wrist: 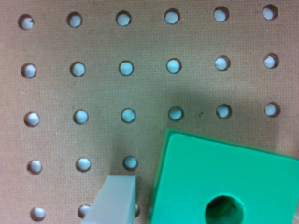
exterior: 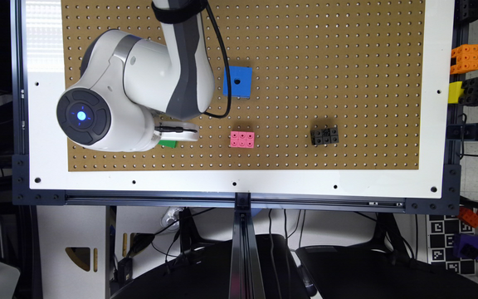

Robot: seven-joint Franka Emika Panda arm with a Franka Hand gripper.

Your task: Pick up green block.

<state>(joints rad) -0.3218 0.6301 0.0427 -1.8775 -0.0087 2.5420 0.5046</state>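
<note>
This is a robotics lab. A brown perforated pegboard (exterior: 305,50) sits in a white panel (exterior: 239,182) bolted to a dark aluminium extrusion frame (exterior: 239,203), with a white Franka robot arm (exterior: 139,83) mounted over it. Black-and-white square fiducial markers (exterior: 444,241) stand at the exterior view's lower right, loose black cables (exterior: 172,236) hang beneath the bench, and coloured plastic building bricks (exterior: 465,58) are clipped along the side rail.
</note>
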